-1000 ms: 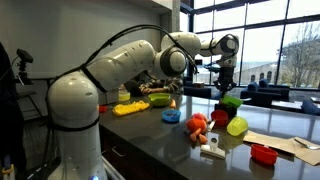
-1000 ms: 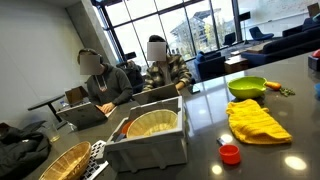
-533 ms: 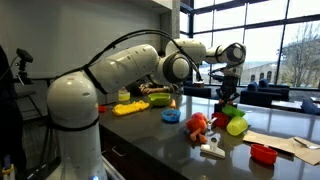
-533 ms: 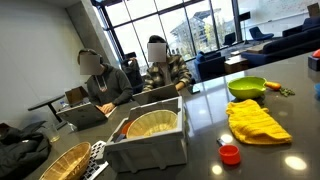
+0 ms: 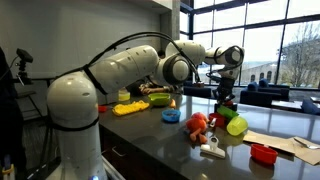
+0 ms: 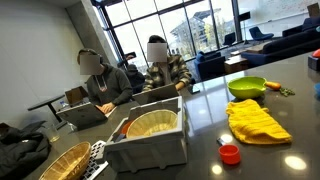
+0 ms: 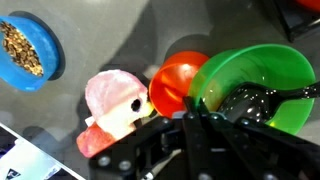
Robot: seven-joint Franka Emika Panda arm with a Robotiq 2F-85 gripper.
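Observation:
In the wrist view my gripper (image 7: 193,104) is shut, its fingertips pinching the left rim of a green bowl (image 7: 262,70). A glossy black spoon-like thing (image 7: 248,101) lies inside that bowl. The green bowl overlaps a red bowl (image 7: 175,85) just to its left. Beside the red bowl lies a pink and white toy (image 7: 113,103). In an exterior view the gripper (image 5: 225,100) hangs low over the counter with the green bowl (image 5: 233,113) under it, a lime-green round thing (image 5: 238,127) below that, and an orange toy (image 5: 198,125) to the left.
A blue bowl of brown bits (image 7: 25,45) sits at the wrist view's upper left. On the counter lie a red dish (image 5: 263,153), a white piece (image 5: 212,150) and a yellow cloth (image 5: 130,108). A grey bin (image 6: 150,140), yellow cloth (image 6: 258,120) and seated people (image 6: 100,80) show elsewhere.
The gripper, still shut, has come down with the green bowl toward the red bowl and the lime-green thing. The scene by the grey bin is unchanged.

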